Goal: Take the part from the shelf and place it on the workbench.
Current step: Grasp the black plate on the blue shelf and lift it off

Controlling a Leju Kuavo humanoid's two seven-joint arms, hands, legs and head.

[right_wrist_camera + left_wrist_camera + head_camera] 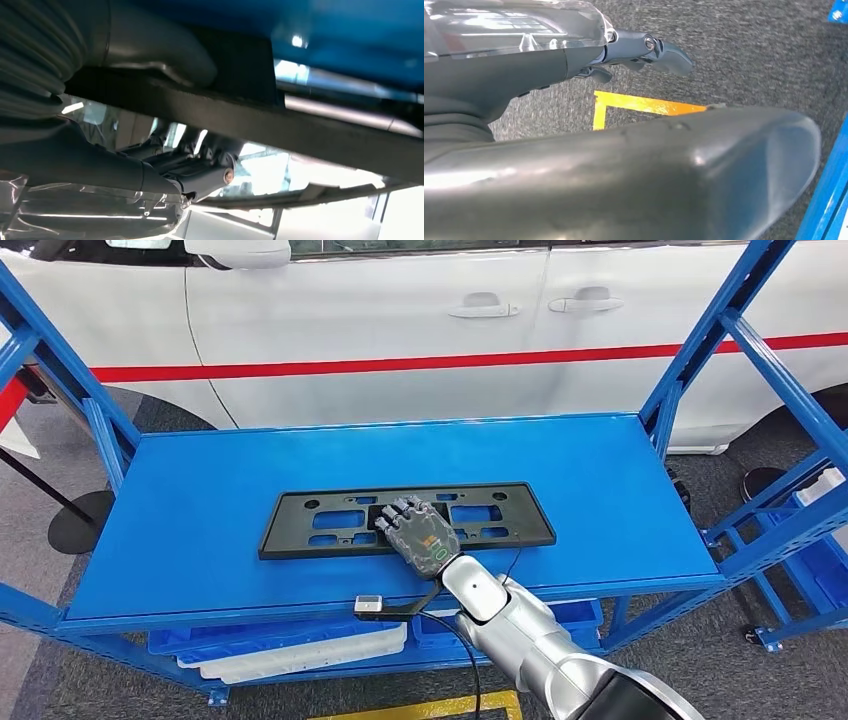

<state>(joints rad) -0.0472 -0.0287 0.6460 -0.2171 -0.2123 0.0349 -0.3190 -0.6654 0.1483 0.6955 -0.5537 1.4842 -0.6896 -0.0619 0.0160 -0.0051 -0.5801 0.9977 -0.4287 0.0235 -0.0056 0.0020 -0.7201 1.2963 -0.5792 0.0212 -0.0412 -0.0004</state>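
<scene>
One hand active: right hand [418,533] lies on mid-section of the flat black rectangular plastic part w/ cut-outs [405,519]; fingers over its near edge, thumb under per right wrist view, so looks like a grasp. Part lies flat on the blue metal worktop [200,540], centre. Left hand [644,52] hangs over grey carpet, holding nothing, fingers apart. Judgement: picking up under way; lift left.
</scene>
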